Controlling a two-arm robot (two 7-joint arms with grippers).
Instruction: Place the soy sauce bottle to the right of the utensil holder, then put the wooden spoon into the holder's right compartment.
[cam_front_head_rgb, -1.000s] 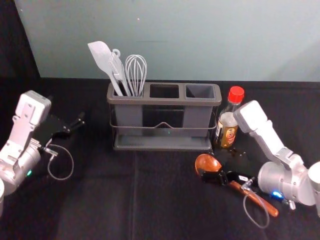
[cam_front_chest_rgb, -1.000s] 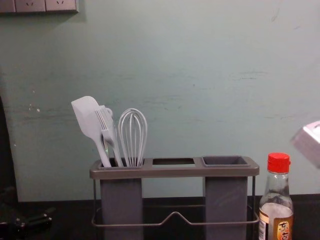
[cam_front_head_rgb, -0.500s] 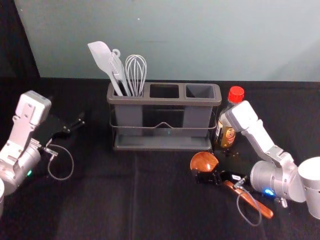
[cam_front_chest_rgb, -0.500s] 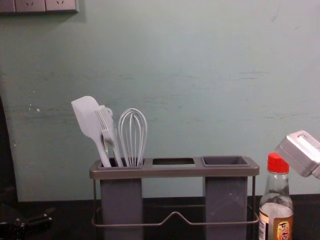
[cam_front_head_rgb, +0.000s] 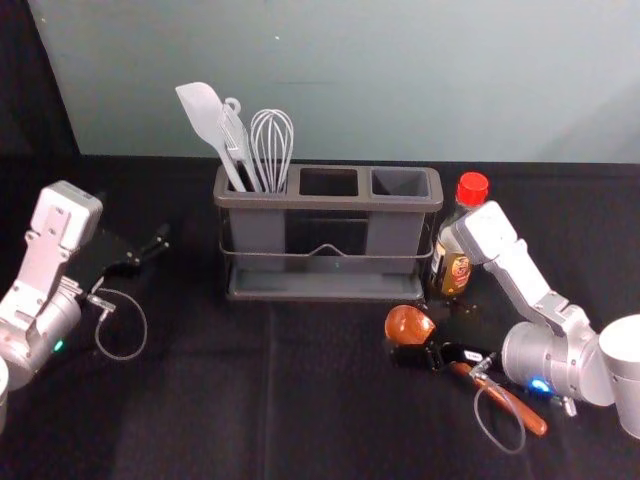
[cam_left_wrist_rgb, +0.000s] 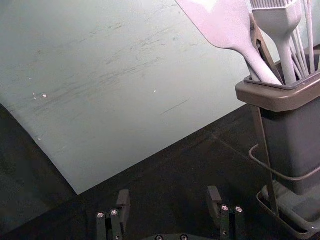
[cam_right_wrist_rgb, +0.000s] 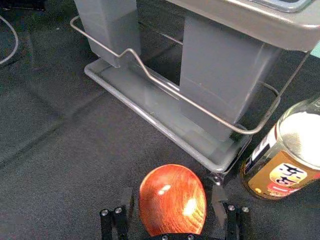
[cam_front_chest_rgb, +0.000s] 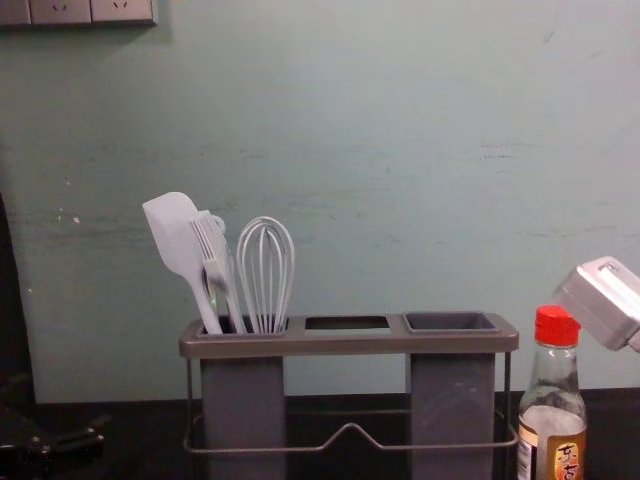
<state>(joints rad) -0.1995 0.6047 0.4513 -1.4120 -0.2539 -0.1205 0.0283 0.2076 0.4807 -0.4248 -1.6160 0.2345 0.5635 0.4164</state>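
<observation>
Wall (cam_front_head_rgb: 350, 90): pale green, behind your table. Table (cam_front_head_rgb: 200, 400): dark cloth over it.

Utensil holder (cam_front_head_rgb: 300, 201): upright at mid-table in your head view, three compartments in a row.

Right gripper (cam_front_head_rgb: 420, 331): low over the table, just in front of the holder's right end. Your right wrist view has it open, its fingers (cam_right_wrist_rgb: 129, 205) apart on either side of the spoon's bowl. You can see a narrow gap on each side of the bowl; no grip on it.

Left gripper (cam_front_head_rgb: 136, 222): parked to the left of the holder, fingers (cam_left_wrist_rgb: 123, 205) wide apart, nothing between them.

Wooden spoon (cam_front_head_rgb: 408, 322): bowl near the holder's front right corner, handle running toward you and to the right, passing beneath the right gripper.

Soy sauce bottle (cam_front_head_rgb: 455, 272): upright, red cap on, just beside the holder's right end. You cannot tell whether they touch.

Spatula (cam_front_head_rgb: 205, 112), whisk (cam_front_head_rgb: 272, 140) and brush (cam_front_chest_rgb: 211, 245): all in the left compartment, the spatula leaning left.
</observation>
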